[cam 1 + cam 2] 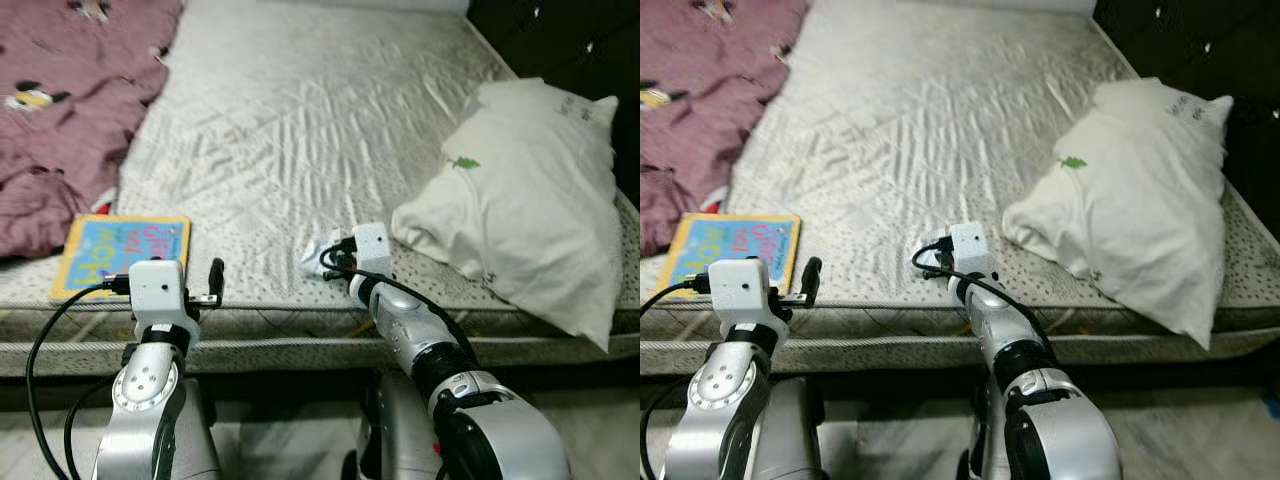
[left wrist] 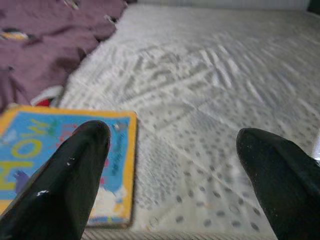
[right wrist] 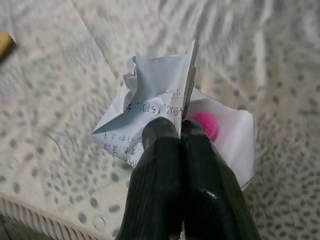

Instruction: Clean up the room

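Facing a bare grey speckled mattress (image 1: 300,130) from the head cameras. Right gripper (image 1: 322,262) out over the near edge, at a crumpled white sheet of printed paper (image 1: 318,248) near mid-edge. Left gripper (image 1: 214,280) raised beside a flat children's book with yellow border and blue cover (image 1: 122,252), which lies at the near left corner. Maroon patterned blanket (image 1: 70,100) bunched on the far left, white pillow with small green mark (image 1: 520,190) along the right side.

Left wrist: black fingers (image 2: 70,180) spread wide apart, nothing between them, hovering over mattress just beside the book (image 2: 55,155).

Right wrist: fingers (image 3: 160,175) pressed together, pinching an upright fold of the crumpled paper (image 3: 150,95). Pink round spot (image 3: 204,124) on the sheet just beside the fingertips. Paper resting on mattress, close to its edge.
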Motion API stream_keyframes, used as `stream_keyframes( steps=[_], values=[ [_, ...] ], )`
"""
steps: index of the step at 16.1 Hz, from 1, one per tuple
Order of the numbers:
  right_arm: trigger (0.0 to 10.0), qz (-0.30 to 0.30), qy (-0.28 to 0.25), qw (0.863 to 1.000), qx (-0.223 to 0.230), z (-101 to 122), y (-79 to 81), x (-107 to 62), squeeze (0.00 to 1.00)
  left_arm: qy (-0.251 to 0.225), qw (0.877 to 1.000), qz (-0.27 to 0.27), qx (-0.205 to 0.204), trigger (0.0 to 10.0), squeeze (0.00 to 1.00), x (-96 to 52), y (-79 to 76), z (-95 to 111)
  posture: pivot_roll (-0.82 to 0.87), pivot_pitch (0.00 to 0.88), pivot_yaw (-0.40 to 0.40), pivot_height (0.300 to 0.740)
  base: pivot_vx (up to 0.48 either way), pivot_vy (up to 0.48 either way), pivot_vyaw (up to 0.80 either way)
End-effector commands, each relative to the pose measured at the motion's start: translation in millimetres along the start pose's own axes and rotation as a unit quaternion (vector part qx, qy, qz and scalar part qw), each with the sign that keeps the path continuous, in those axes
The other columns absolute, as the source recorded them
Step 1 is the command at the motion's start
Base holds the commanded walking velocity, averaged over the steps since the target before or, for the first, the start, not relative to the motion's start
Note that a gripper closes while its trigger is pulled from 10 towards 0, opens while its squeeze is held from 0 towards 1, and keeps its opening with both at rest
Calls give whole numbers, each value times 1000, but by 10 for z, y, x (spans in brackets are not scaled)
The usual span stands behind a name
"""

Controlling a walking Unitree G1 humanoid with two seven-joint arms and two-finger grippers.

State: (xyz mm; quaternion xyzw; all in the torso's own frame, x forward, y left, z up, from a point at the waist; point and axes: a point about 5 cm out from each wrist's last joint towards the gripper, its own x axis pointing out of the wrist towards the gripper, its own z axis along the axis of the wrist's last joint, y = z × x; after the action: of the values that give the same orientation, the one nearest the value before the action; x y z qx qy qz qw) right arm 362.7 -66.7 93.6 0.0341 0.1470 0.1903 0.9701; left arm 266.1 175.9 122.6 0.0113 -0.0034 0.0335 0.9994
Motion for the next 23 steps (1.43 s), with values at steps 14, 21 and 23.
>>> stream_keyframes(
  steps=[14,21,23],
  values=[
    [10000,-78,-262,961,41,665,-588,-525,0,-83,995,47,-30,10000,0,392,83,157,3,0,-73,533,0,0,0],
    [10000,-75,-271,959,32,801,-529,-489,0,-116,991,56,-37,10000,0,429,167,337,38,0,-89,610,0,0,0],
    [10000,-81,-267,960,31,761,-546,-509,0,-112,992,55,-28,10000,0,399,162,278,35,0,-81,634,0,0,0]
  ],
)
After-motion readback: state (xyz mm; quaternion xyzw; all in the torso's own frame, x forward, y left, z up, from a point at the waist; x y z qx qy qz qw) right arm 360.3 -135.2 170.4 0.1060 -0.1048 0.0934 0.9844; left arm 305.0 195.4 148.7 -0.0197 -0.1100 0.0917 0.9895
